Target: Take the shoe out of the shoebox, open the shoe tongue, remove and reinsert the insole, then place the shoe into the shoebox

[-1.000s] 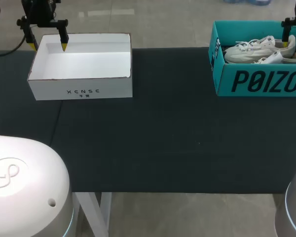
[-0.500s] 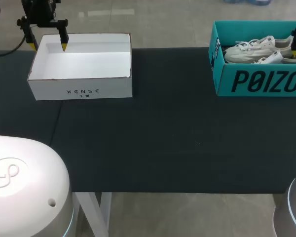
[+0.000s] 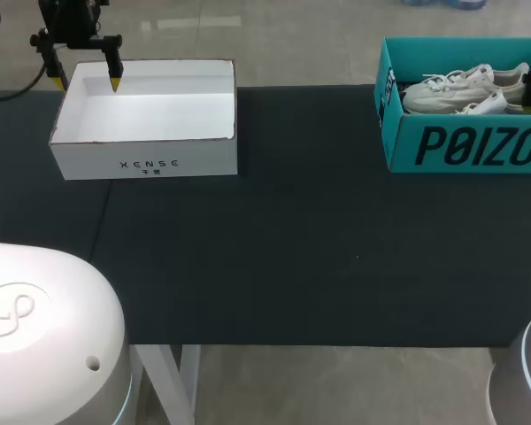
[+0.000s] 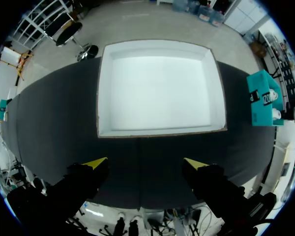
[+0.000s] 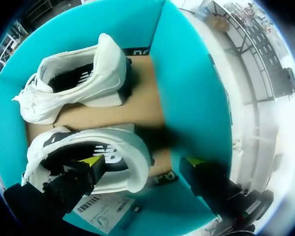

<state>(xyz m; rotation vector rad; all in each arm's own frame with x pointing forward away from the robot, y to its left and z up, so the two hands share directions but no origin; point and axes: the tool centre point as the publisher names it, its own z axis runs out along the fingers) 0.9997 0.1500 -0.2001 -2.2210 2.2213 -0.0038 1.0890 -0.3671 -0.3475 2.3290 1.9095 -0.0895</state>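
Jaws on both arms are released and grasp nothing. The left gripper (image 4: 145,163) hangs with its yellow tips wide apart over the far left corner of the table (image 3: 319,248), a broad black surface. In the left wrist view the white box (image 4: 160,86) lies ahead of those tips, open side up, with its pale inside showing. In the head view this box sits at the table's far left.

At the far right of the table stands the teal shoebox (image 3: 442,146), also open on top. Two white shoes stand inside it upright, on the brown cardboard floor. The right gripper (image 5: 143,161) is low over this shoebox, and only part of it shows at the edge of the head view. In the right wrist view one yellow tip is above the dark opening of the nearer shoe (image 5: 118,147), and the other tip is over the teal wall beside it, so that shoe's heel lies between the spread fingers, ungripped. The other shoe (image 5: 83,78) lies beyond it, against the far wall of the shoebox, with its laces at the toe end.
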